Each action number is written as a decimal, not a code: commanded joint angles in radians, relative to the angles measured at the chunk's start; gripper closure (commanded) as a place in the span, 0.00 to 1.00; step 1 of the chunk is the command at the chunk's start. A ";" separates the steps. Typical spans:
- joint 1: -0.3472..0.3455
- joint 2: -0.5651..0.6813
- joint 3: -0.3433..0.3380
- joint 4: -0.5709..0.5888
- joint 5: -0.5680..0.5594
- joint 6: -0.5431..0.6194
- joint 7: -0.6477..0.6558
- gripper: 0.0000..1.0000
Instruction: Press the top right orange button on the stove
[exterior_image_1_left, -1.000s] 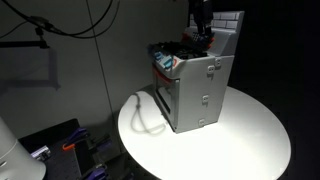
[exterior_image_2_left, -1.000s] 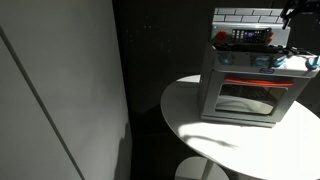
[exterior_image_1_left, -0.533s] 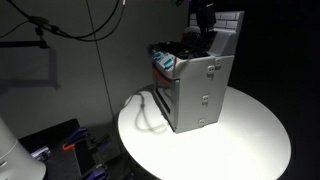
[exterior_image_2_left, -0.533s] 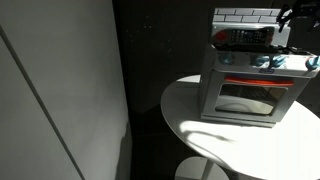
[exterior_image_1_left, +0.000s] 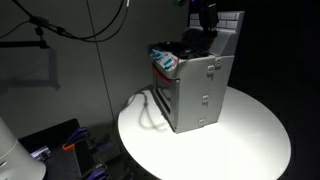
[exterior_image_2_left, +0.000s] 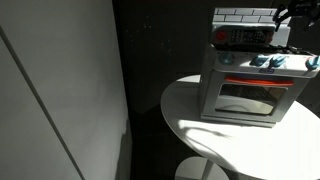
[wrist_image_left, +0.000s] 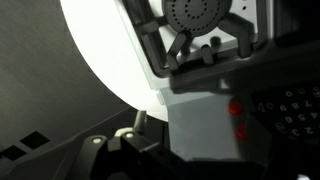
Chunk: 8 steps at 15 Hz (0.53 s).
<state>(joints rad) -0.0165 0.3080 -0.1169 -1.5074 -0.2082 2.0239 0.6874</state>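
While the arm (exterior_image_1_left: 207, 14) hung above the back panel of the stove (exterior_image_1_left: 195, 90), which stood on the round white desk (exterior_image_1_left: 250, 140) with its oven door facing outward in an exterior view (exterior_image_2_left: 248, 85), the press itself looked not yet made. The pictures were too dark to tell whether the jaws were clenched or released. Doing this step well would likely mean bringing the jaws together into one narrow tip, lining that tip up squarely over the chosen button and pushing straight in with a short, light stroke, since a small toy stove could slide or tip on the smooth desk. Which button counted as top right should be judged from the stove's own front. By count there was one stove, one desk, one looped shadow beside the stove, and in the wrist view one round burner (wrist_image_left: 195, 14) and two red-orange buttons (wrist_image_left: 237, 106) (wrist_image_left: 241, 130).
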 joint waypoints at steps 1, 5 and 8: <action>0.013 0.040 -0.017 0.063 -0.022 -0.015 0.025 0.00; 0.015 0.061 -0.021 0.084 -0.020 -0.019 0.024 0.00; 0.018 0.075 -0.023 0.097 -0.019 -0.021 0.023 0.00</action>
<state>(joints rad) -0.0133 0.3523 -0.1249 -1.4631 -0.2082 2.0239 0.6883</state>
